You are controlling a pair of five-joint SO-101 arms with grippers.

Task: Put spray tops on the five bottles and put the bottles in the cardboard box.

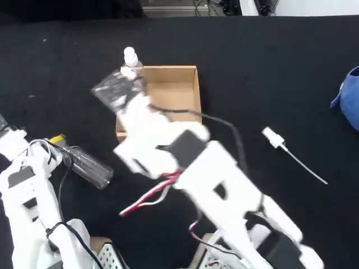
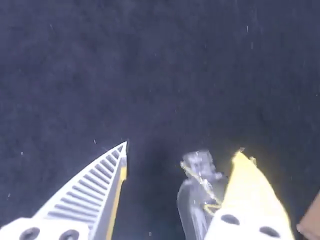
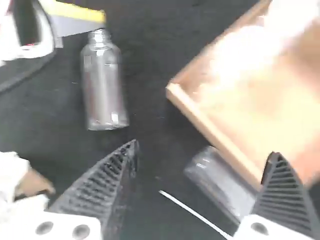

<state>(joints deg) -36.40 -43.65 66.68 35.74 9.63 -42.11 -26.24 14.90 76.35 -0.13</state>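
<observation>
Left jaws, spread, flank a capless bottle point(image 2: 194, 197).

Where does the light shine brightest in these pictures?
High view: glints on the clear plastic bottle lying on the black cloth; right wrist view: the brown cardboard box glares almost white in one patch; left wrist view: dim, faint shine on that bottle's neck.

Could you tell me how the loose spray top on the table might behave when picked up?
The spray top looks small, so probably light. Its long, thin tube likely flexes and sways when lifted by the head, and could snag.
</observation>
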